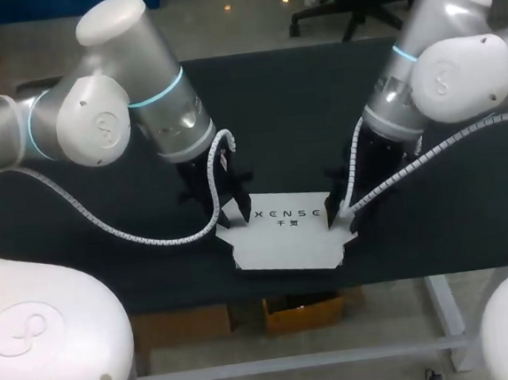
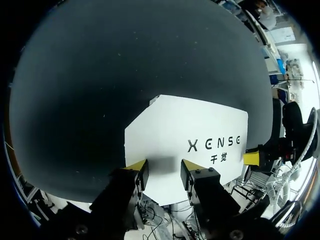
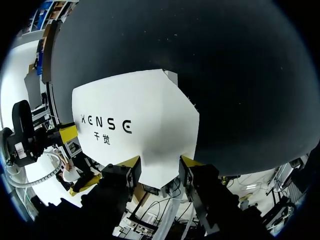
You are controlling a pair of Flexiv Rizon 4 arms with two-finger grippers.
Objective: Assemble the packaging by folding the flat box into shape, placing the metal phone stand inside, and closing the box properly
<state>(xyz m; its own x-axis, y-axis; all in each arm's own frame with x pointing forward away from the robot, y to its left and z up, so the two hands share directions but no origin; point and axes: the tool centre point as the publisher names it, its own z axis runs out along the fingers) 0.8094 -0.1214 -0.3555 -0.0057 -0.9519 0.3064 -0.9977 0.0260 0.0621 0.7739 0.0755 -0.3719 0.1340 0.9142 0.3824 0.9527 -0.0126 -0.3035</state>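
The white box (image 1: 290,240) with black lettering lies unfolded near the table's front edge, and its near side stops just short of that edge. My left gripper (image 1: 232,217) is at the box's left end. In the left wrist view the box (image 2: 190,125) fills the gap between that gripper's (image 2: 164,169) yellow tips, which stand part open over it. My right gripper (image 1: 339,221) is at the right end. In the right wrist view a side flap of the box (image 3: 135,110) sits between that gripper's (image 3: 160,165) fingers, which stand part open over it. No metal phone stand is in view.
The black table top (image 1: 274,108) stretches bare behind and to both sides of the box. Its front edge runs just in front of the box. Each wrist view shows the other arm's yellow tip at the far end of the box.
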